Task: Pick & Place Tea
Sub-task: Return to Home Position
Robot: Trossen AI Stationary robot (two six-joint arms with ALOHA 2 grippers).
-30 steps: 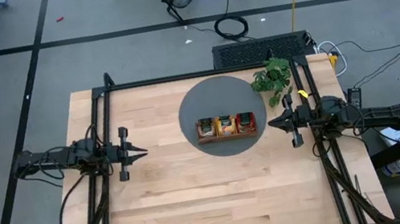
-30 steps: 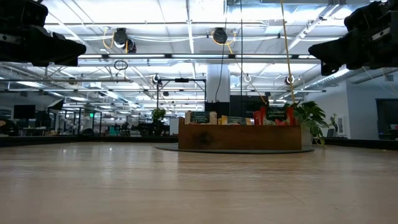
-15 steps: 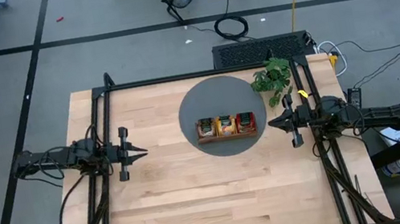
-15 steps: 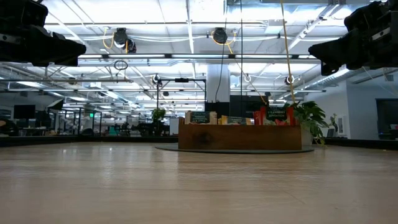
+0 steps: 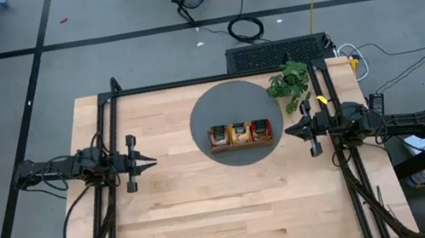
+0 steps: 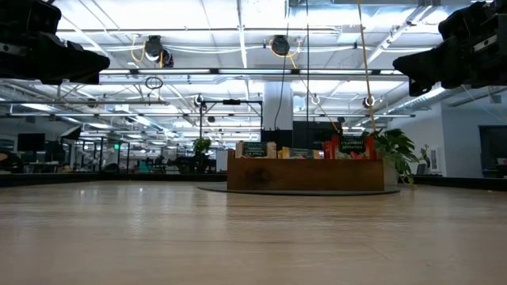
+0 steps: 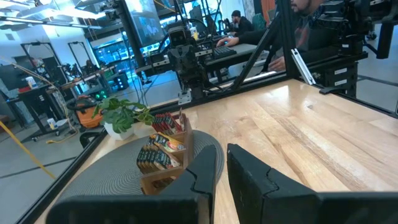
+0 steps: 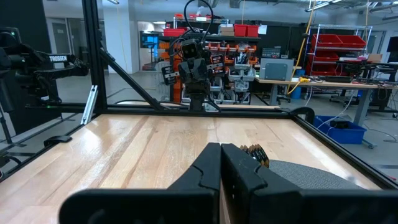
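The left gripper (image 5: 153,159) is hanging by the left side of the table (image 5: 211,214), fingers slightly open, holding nothing. The right gripper (image 5: 287,131) is doing the same on the right, but with its fingers together. The tea (image 5: 240,133) is sitting in the wooden tray (image 5: 242,145). No loose tea is showing, so I think the job is finishing.

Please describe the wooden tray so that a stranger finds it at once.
On the light wooden table lies a round grey mat. The brown wooden tray stands on this mat; unlike the leafy plant beside the mat, it is a low box with three compartments holding tea sachets.
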